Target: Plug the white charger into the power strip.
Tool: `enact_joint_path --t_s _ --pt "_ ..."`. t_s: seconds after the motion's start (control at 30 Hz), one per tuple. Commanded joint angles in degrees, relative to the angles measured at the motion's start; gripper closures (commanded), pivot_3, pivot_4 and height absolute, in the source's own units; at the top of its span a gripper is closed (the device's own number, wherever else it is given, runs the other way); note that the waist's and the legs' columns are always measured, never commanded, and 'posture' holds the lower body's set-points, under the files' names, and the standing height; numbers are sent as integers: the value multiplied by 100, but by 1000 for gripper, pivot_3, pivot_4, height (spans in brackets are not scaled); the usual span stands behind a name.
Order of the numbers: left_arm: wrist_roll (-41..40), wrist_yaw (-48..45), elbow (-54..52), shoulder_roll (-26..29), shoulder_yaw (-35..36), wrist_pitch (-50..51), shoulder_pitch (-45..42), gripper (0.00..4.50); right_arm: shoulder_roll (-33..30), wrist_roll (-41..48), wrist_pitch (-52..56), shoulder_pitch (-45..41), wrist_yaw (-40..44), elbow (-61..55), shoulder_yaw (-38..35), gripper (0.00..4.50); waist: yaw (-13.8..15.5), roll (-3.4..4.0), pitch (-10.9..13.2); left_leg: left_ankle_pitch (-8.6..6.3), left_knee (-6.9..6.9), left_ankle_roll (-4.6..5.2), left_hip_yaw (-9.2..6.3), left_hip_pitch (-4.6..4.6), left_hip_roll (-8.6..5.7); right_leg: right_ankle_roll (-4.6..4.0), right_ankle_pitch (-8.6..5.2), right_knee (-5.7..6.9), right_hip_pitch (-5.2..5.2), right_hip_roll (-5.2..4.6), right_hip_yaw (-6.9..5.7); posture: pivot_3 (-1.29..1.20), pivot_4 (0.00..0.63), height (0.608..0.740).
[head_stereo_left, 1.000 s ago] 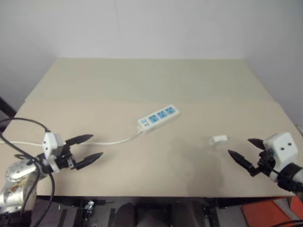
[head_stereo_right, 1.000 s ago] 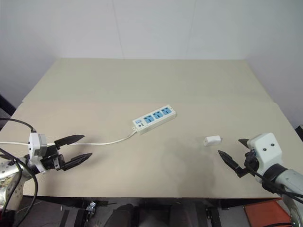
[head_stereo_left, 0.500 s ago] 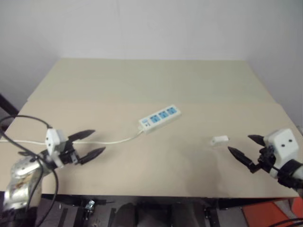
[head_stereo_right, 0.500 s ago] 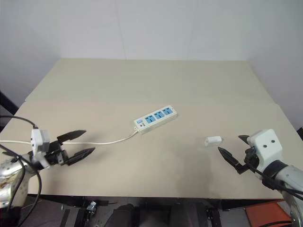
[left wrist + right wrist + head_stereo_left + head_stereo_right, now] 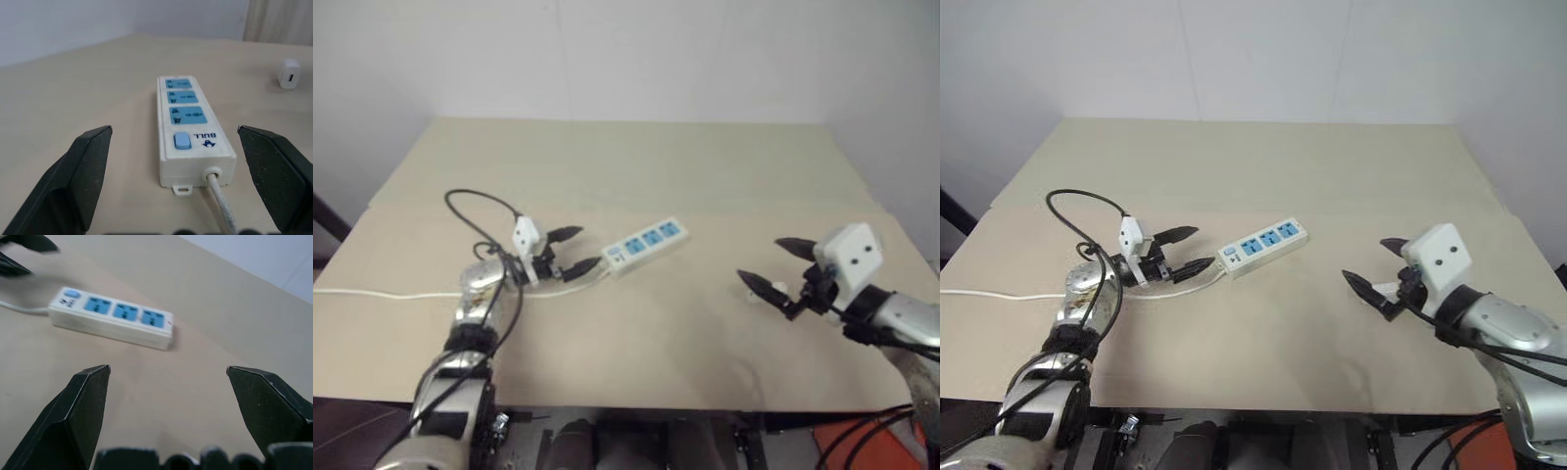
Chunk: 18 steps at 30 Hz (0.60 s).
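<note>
Beige board covers the table [image 5: 1263,166], with one seam running across it behind the power strip [image 5: 1261,247]. That strip, a long white bar with three blue socket faces and a blue switch, lies aslant near the middle, its switch end turned toward my left side. From that end a thin white cord [image 5: 999,294] trails off to the table's left edge.

My left gripper [image 5: 1189,251] hovers just beside the switch end, its two black fingers spread wide apart and holding nothing. In the left wrist view the strip [image 5: 191,128] sits between the two fingers [image 5: 80,178], a little ahead of them, and the cord [image 5: 220,205] runs back toward me between them. A loop of black cable [image 5: 1072,211] from my left arm arches over the board behind that gripper.

My right gripper [image 5: 1373,271] is also spread wide and empty, well to the right of the strip. The white charger [image 5: 288,73], a small plain block, lies on the board well to the right of the strip's far end in the left wrist view. In the head views a sliver of it [image 5: 777,289] peeks out between my right fingers, mostly hidden by them. Bare board separates charger from strip, and the three sockets [image 5: 126,311] face up uncovered.
</note>
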Motion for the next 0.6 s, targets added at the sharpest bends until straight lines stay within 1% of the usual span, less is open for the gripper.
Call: enact_joint_path --t_s 0.03,0.13,0.3,0.47,0.6 --pt "154 -243 692 -75 -11 -345 -415 25 182 148 185 -112 -322 -455 165 0 -3 -1 0 0 0 0 -1 -2 0 0 0 0 -2 0 -1 0 150 740" --pt "242 -442 1090 -170 -45 -456 -664 25 371 123 282 -66 -566 -629 358 0 2 -3 2 0 3 0 -3 -5 -1 1 1 2 -3 -2 -3 0 150 740" --pt "474 -416 1498 -352 -82 -640 -866 25 582 -13 401 27 -970 -883 694 0 5 -5 3 0 6 0 -4 -4 -2 3 1 8 -3 -2 -4 0 150 740" --pt "968 378 1741 -569 -232 -1017 -886 25 736 -10 523 -10 -1231 -1027 891 0 -7 -6 3 0 6 0 -5 -2 -2 3 1 10 -4 -2 -3 0 150 740" --pt "1128 862 1827 -850 -247 -1196 -831 25 810 2 567 -105 -1336 -996 948 0 0 -6 4 0 6 0 -7 -2 -3 4 1 11 -3 -2 -3 0 150 740"
